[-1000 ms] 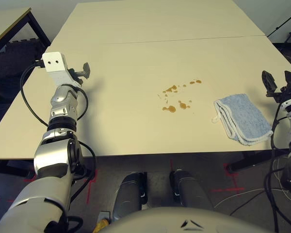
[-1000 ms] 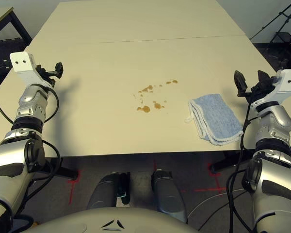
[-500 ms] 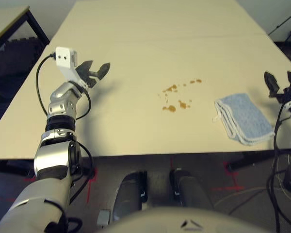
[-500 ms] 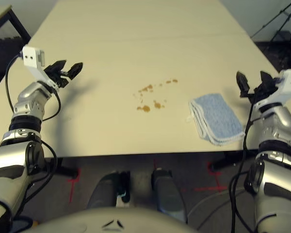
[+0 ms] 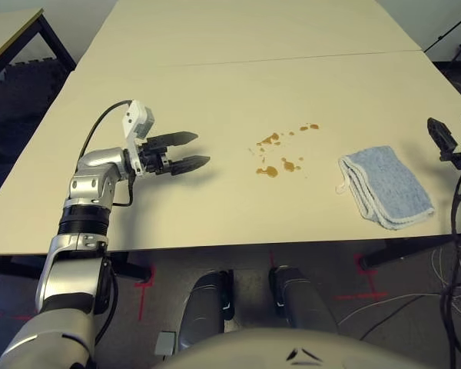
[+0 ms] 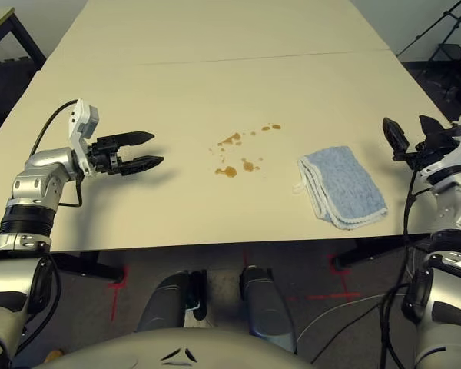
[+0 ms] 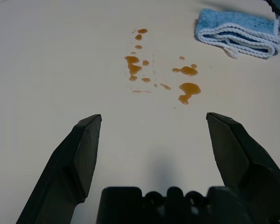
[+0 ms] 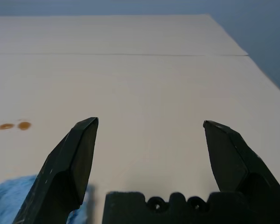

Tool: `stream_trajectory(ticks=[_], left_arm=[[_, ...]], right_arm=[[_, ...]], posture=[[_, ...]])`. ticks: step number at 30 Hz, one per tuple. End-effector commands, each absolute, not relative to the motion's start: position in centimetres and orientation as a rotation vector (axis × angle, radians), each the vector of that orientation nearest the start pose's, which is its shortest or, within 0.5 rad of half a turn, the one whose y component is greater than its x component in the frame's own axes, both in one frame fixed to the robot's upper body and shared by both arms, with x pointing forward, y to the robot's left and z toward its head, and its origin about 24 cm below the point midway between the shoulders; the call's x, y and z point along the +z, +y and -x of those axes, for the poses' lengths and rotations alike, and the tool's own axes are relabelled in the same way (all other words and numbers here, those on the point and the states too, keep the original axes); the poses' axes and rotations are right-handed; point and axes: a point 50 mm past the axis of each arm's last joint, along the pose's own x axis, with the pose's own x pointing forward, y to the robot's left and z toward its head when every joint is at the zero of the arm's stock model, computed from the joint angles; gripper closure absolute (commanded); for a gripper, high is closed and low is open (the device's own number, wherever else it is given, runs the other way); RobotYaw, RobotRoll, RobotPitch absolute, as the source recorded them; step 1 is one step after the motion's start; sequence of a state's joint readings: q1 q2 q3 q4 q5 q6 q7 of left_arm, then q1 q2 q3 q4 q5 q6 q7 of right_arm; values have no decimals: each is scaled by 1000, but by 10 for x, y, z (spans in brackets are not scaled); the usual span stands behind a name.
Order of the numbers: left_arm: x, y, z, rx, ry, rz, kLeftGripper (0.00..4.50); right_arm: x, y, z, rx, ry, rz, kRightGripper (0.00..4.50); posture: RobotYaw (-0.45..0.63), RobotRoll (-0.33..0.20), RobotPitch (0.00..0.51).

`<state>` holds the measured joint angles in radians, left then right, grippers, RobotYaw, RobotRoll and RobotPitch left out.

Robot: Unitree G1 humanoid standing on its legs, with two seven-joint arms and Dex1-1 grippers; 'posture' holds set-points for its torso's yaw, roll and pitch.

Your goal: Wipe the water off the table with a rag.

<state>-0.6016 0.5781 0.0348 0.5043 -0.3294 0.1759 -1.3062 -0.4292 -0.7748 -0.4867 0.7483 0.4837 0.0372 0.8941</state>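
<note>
The brown water drops (image 5: 279, 153) sit on the desk (image 5: 238, 84) – the rag (image 5: 386, 187) lies just beside them. Both grippers' fingers are spread: left gripper (image 5: 192, 150) and right gripper (image 6: 412, 136).

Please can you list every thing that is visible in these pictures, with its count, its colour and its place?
table: one, pale beige, a thin seam across its far part.
water: one cluster of small amber-brown drops and smears, near the table's middle, between the left gripper and the rag.
rag: one, light blue-grey with whitish edges, folded, lying near the table's front edge, on the robot's right of the water and apart from it.
second table: one, beige top with dark legs, far on the robot's left.
tripod: one, black, on the floor at far right.
left gripper: one, black jaws open, empty, pointing toward the water.
right gripper: one, black jaws open, empty, beyond the rag, at the table's right edge.
</note>
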Motion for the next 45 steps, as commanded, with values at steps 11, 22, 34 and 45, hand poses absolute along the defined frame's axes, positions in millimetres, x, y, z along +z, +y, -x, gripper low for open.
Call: stream_trajectory(ticks=[11, 22, 34, 45], left_arm=[[121, 218, -326, -1122, 129, -183, 0], [123, 217, -327, -1089, 106, -186, 0], [123, 214, -327, -1090, 105, -188, 0], [122, 212, -329, -1095, 105, -190, 0]], right_arm=[[141, -362, -261, 567, 325, -179, 12], [109, -348, -275, 593, 466, -162, 12], [85, -326, -279, 690, 569, -52, 12], [68, -309, -276, 739, 618, 61, 2109]], posture=[[-339, 0, 139], [-309, 0, 138], [-308, 0, 137], [-316, 0, 127]])
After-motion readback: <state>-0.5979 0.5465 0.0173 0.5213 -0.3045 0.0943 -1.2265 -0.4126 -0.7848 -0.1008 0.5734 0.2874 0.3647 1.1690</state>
